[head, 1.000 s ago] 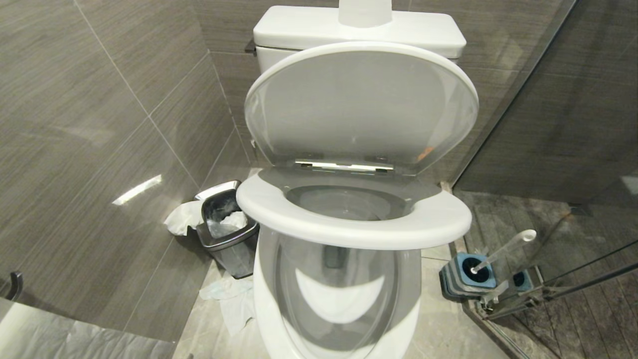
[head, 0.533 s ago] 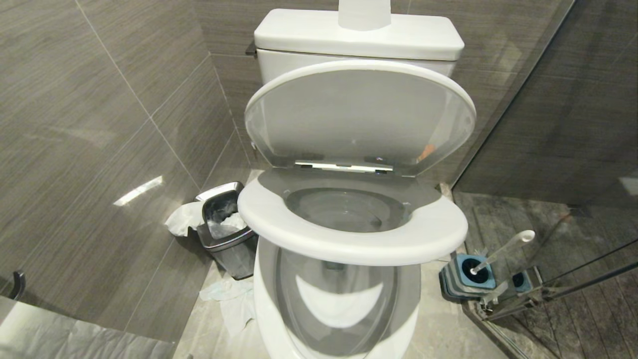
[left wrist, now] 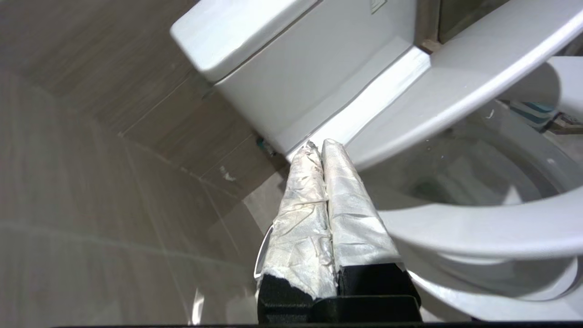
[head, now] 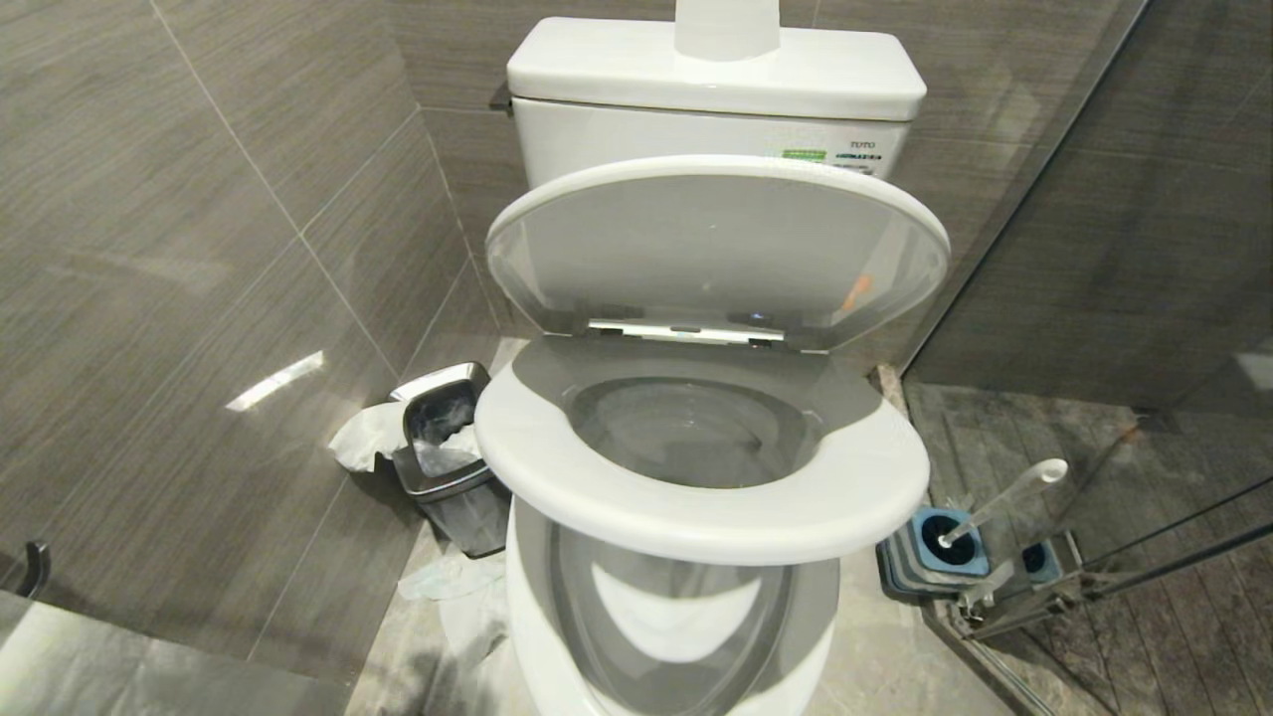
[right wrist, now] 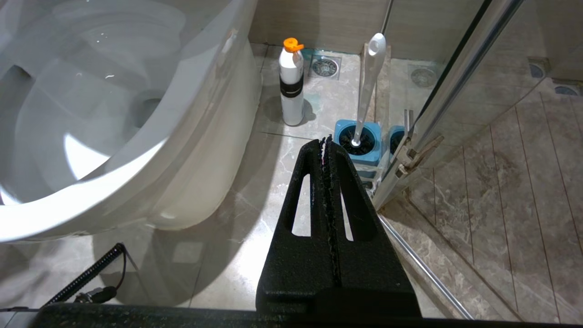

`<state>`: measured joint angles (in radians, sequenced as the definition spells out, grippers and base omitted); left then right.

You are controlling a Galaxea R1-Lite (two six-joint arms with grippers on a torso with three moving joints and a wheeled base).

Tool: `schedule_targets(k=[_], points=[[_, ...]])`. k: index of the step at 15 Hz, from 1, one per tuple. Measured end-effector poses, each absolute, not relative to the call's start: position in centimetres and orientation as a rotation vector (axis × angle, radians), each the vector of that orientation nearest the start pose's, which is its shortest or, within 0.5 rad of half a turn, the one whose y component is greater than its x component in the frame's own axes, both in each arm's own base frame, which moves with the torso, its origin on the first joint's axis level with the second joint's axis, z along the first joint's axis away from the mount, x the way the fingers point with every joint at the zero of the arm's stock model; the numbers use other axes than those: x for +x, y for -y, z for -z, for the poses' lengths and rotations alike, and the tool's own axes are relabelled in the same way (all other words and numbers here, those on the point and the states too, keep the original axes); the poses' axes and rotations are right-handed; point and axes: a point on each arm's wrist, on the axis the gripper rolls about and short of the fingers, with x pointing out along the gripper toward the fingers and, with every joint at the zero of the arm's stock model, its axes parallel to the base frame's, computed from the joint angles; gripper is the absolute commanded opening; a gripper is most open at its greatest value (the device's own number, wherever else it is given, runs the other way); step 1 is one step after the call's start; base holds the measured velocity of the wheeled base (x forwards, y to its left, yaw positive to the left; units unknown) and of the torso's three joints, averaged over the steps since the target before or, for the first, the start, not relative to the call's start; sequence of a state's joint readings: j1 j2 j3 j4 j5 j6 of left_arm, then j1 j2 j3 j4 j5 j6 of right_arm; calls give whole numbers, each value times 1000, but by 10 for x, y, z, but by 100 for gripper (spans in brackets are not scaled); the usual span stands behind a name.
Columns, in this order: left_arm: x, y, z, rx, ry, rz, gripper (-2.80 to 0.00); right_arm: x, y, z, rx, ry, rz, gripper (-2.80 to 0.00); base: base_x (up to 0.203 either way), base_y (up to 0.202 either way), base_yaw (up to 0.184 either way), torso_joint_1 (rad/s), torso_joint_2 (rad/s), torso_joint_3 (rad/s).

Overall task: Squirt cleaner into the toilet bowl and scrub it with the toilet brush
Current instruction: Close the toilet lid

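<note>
Hovering beside the toilet bowl (left wrist: 455,91), left gripper (left wrist: 317,145), cloth-wrapped jaws pressed together, empty.

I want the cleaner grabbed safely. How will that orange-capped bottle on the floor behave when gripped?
The bottle stands tall and narrow on smooth tile, so a sideways nudge would probably tip it. Its round, glossy body may slip or roll once down. It looks like plastic, so likely light.

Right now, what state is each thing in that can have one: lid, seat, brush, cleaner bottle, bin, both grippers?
Toilet lid: partly raised, tilted forward.
Toilet seat: partly raised above the toilet bowl rim.
Toilet brush: standing in its blue holder, untouched.
Cleaner bottle: upright on the floor, orange cap on.
Bin: open, tissue inside.
Left gripper: shut, empty, beside the seat.
Right gripper: shut, empty.
</note>
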<state>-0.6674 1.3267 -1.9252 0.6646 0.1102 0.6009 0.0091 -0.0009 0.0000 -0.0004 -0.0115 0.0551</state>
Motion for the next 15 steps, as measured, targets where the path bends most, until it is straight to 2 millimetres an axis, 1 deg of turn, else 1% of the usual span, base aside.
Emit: schedule_targets(k=[4,7,13,15], points=[[117,136,-439,637,119,602,-280,-23,0,-76,55,2,3,-280,0,0,0,0,0,0],[124,170,-431,652,121,633,-280,-23,0,-76,55,1,2,-280,0,0,0,0,0,0],[132,225,-405,678,54,732,-280,-23,0,-76,55,1,2,-280,0,0,0,0,0,0],[131,237,-396,675,24,764,-280,-23,0,-75,55,1,2,-280,0,0,0,0,0,0]])
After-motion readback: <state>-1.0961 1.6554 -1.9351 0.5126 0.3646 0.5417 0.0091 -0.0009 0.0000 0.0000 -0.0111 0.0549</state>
